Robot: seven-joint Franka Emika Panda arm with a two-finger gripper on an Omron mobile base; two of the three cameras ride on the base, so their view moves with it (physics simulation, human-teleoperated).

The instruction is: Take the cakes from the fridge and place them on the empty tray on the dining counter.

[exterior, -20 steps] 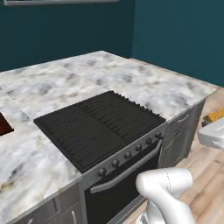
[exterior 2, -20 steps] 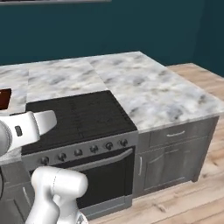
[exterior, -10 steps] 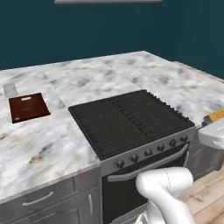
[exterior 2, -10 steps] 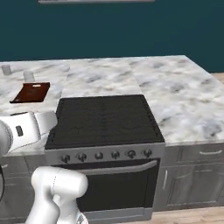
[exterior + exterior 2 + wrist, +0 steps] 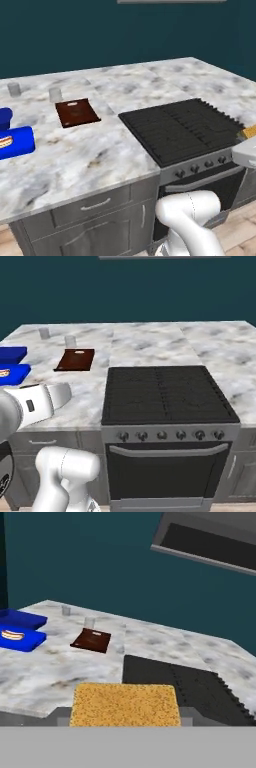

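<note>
The whole picture has slid sideways in both base views over the last second, so the base has driven along the worktop (image 5: 90, 160) and the things on it have not moved. The cooktop (image 5: 185, 130) has shifted from centre toward 3 o'clock in the left base view, the brown tray (image 5: 76, 112) has come in, and the two blue trays now appear at 9 o'clock. That brings the drop-off within sight, so I judge this the carry leg, with placing not yet begun. The claw (image 5: 122, 714) is clenched on the yellow cake (image 5: 125, 704), which sits low at 6 o'clock in the hand view, well short of the trays and over the near worktop edge beside the cooktop. The plain tray (image 5: 22, 618) lies at 9 o'clock there, just behind the hot-dog tray (image 5: 20, 639). The plain tray is cut by the frame edge in every view, so I cannot tell what its inside holds. The cake hides most of the claw's tips. In the left base view only an orange sliver of cake pokes in at 3 o'clock
</note>
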